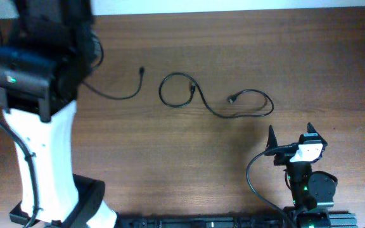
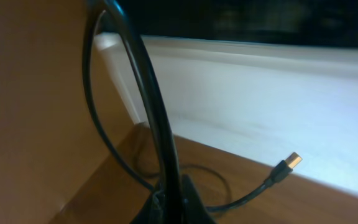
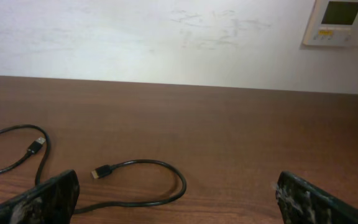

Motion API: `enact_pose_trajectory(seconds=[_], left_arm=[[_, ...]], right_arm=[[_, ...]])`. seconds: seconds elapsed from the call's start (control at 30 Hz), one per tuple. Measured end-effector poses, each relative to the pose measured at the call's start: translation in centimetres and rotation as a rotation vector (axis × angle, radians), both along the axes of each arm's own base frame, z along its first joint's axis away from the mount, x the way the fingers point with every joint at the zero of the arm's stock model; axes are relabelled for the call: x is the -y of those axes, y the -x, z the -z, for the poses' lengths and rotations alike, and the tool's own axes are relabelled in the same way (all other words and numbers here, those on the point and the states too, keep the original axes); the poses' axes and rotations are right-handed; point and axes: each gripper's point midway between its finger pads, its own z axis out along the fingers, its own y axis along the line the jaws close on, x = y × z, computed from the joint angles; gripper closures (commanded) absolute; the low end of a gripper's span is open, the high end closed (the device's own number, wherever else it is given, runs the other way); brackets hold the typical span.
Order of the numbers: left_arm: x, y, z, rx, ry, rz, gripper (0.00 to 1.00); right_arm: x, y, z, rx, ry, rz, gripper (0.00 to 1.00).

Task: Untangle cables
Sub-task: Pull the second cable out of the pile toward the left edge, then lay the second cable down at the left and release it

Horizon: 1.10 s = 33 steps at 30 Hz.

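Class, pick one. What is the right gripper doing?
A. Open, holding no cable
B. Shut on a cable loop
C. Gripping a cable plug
A: the right gripper has its fingers spread wide apart with nothing clamped between them, and the cables lie loose on the table ahead of it.

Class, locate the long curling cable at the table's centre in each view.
Overhead: the cable lies mid-picture.
Left wrist: cannot tell whether the gold-tipped plug is its.
Right wrist: lower left.
Shared landmark: its black plug inside the curl, overhead and right wrist.
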Motion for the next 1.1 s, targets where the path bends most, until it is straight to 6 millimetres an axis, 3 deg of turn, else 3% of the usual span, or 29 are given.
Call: enact_pose_trajectory(seconds=[0.1,0.17,0.23,0.43,0.6,0.67,0.8,0.87,0.97,1.1], left_arm=[[-6.7,0.4,0.8,0.061,0.102,-0.227,1.0],[-11.3,1.9,2.1,0.087,0.181,-0.393,1.0],[-14.7,4.0,3.4,0.116,0.257,-0.54,1.0],[-20.0,6.4,6.0,0.163,0.373,-0.76,1.0],[-24.6,6.8,12.6,0.09,0.475,-0.994,1.0],[-25.8,5.9,15.2,0.053,0.516,-1.031,0.96],[-26.8,4.0,20.8,-0.052,0.638,-1.059,0.97],[-26.8,3.6,22.9,-0.108,0.686,-1.067,0.97],[-26.6,2.2,28.0,-0.254,0.779,-1.052,0.98],[-25.7,0.5,32.7,-0.401,0.863,-0.99,0.96]], right_arm=[[0.0,0.0,0.0,0.0,0.0,0.0,0.02],[0.0,0.0,0.0,0.0,-0.001,0.0,0.02],[0.0,0.0,0.0,0.0,0.0,0.0,0.02],[0.0,0.0,0.0,0.0,-0.001,0.0,0.02],[0.0,0.0,0.0,0.0,0.0,0.0,0.02],[0.0,0.0,0.0,0.0,0.0,0.0,0.02],[0.0,0.0,0.0,0.0,0.0,0.0,0.01],[0.0,0.0,0.0,0.0,0.0,0.0,0.02],[0.0,0.0,0.0,0.0,0.0,0.0,0.02],[0.0,0.0,0.0,0.0,0.0,0.0,0.02]])
